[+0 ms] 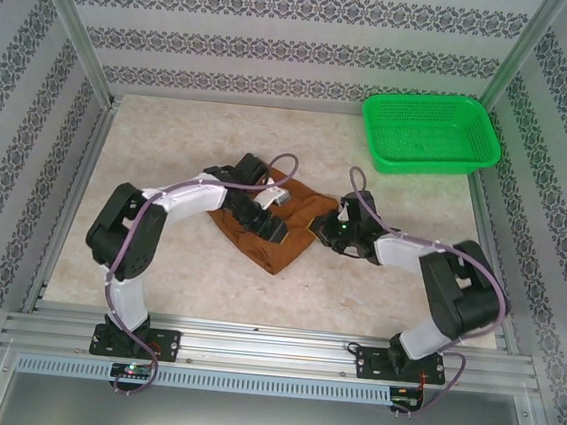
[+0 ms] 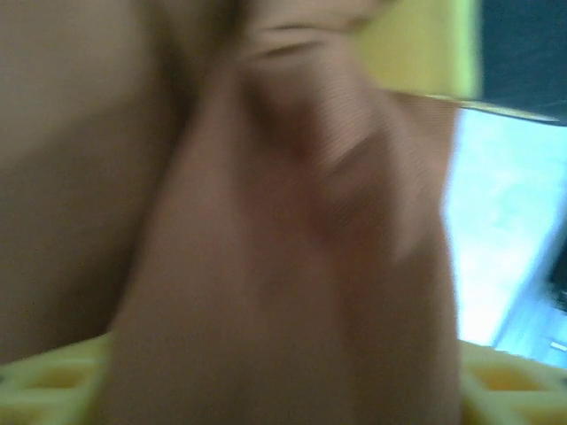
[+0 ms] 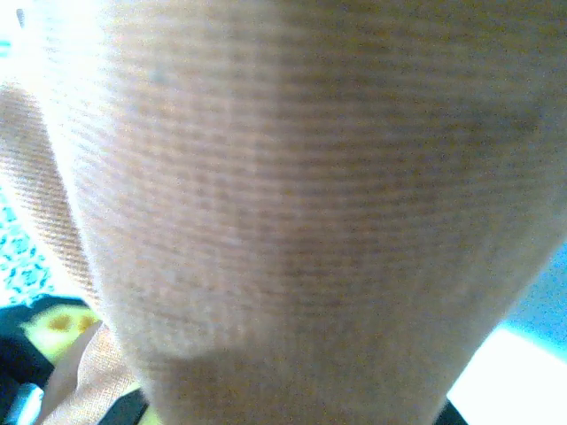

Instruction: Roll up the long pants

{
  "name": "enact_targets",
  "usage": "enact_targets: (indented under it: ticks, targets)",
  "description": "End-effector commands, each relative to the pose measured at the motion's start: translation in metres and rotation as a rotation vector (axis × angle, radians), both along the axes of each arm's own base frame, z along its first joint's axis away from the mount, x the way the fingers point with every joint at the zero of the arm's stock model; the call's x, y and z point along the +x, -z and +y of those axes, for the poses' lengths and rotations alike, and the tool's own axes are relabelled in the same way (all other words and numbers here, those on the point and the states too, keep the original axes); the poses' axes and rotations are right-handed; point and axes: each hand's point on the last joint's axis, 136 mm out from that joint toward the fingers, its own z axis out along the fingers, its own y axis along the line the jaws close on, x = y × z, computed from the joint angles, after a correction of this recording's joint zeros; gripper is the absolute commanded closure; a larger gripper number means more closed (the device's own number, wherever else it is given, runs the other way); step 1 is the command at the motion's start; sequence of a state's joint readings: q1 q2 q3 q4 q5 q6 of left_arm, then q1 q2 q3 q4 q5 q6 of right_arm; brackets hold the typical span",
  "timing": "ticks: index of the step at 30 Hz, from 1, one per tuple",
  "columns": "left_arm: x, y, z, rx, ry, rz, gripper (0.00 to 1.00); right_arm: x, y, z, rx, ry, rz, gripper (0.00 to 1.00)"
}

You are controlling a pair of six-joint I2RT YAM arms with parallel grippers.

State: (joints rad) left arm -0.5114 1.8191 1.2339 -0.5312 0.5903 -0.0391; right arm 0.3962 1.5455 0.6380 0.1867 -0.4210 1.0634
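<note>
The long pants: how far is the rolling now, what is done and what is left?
Done: the long pants lie as a compact folded bundle, no legs spread out. In hand: the right gripper is shut at the bundle's right edge, apparently pinching cloth; the left gripper sits on its left part, grip unclear. Left: the bundle looks flat and loose, not a tight roll, so rolling is unfinished.

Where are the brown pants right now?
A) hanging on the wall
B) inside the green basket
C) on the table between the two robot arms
C: the rust-brown cloth pants lie bunched on the beige table between the left arm and the right arm, apart from the green plastic mesh basket.
</note>
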Motion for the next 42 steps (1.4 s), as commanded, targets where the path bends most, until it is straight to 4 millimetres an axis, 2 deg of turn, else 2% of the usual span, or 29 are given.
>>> enact_targets:
  ticks: [1, 4, 6, 10, 13, 17, 20, 24, 27, 30, 31, 32, 33, 34, 38, 42]
  targets:
    - [0.035, -0.006, 0.036, 0.289, -0.118, -0.282, 0.00, -0.014, 0.007, -0.039, -0.172, 0.119, 0.023, 1.00]
    - [0.021, -0.023, 0.014, 0.417, 0.007, -0.467, 0.00, -0.025, -0.001, -0.039, -0.221, 0.111, 0.031, 1.00]
    - [0.003, -0.029, -0.007, 0.503, 0.111, -0.568, 0.00, -0.030, -0.001, -0.037, -0.224, 0.102, 0.042, 1.00]
    - [-0.032, -0.030, -0.046, 0.550, 0.262, -0.690, 0.00, -0.032, 0.005, -0.035, -0.213, 0.111, 0.059, 1.00]
    - [-0.048, -0.029, -0.061, 0.546, 0.311, -0.697, 0.00, -0.034, 0.011, -0.034, -0.218, 0.104, 0.080, 1.00]
    - [-0.050, -0.013, -0.061, 0.580, 0.312, -0.667, 0.00, -0.034, 0.012, -0.030, -0.204, 0.089, 0.085, 1.00]
    - [-0.047, 0.008, -0.057, 0.618, 0.313, -0.657, 0.00, -0.036, 0.010, -0.029, -0.191, 0.092, 0.085, 1.00]
    - [-0.046, 0.043, -0.053, 0.676, 0.324, -0.600, 0.00, -0.037, 0.000, -0.029, -0.159, 0.107, 0.069, 1.00]
    - [-0.044, 0.061, -0.050, 0.705, 0.321, -0.576, 0.00, -0.035, -0.010, -0.028, -0.143, 0.107, 0.051, 1.00]
    - [-0.035, 0.079, -0.039, 0.733, 0.280, -0.530, 0.02, -0.033, -0.019, -0.027, -0.124, 0.107, 0.034, 1.00]
    - [-0.033, 0.088, -0.036, 0.732, 0.285, -0.492, 0.11, -0.033, -0.020, -0.026, -0.117, 0.108, 0.035, 1.00]
    - [-0.031, 0.094, -0.034, 0.739, 0.285, -0.460, 0.35, -0.032, -0.022, -0.026, -0.106, 0.109, 0.033, 1.00]
    - [-0.029, 0.101, -0.031, 0.744, 0.288, -0.422, 0.73, -0.032, -0.023, -0.025, -0.102, 0.109, 0.030, 1.00]
    - [-0.028, 0.106, -0.028, 0.763, 0.289, -0.400, 1.00, -0.032, -0.023, -0.025, -0.102, 0.109, 0.031, 1.00]
    - [-0.028, 0.110, -0.025, 0.762, 0.315, -0.405, 1.00, -0.032, -0.022, -0.027, -0.085, 0.121, 0.034, 1.00]
    - [-0.045, 0.090, -0.035, 0.647, 0.360, -0.355, 1.00, -0.028, -0.021, -0.036, -0.088, 0.149, 0.029, 1.00]
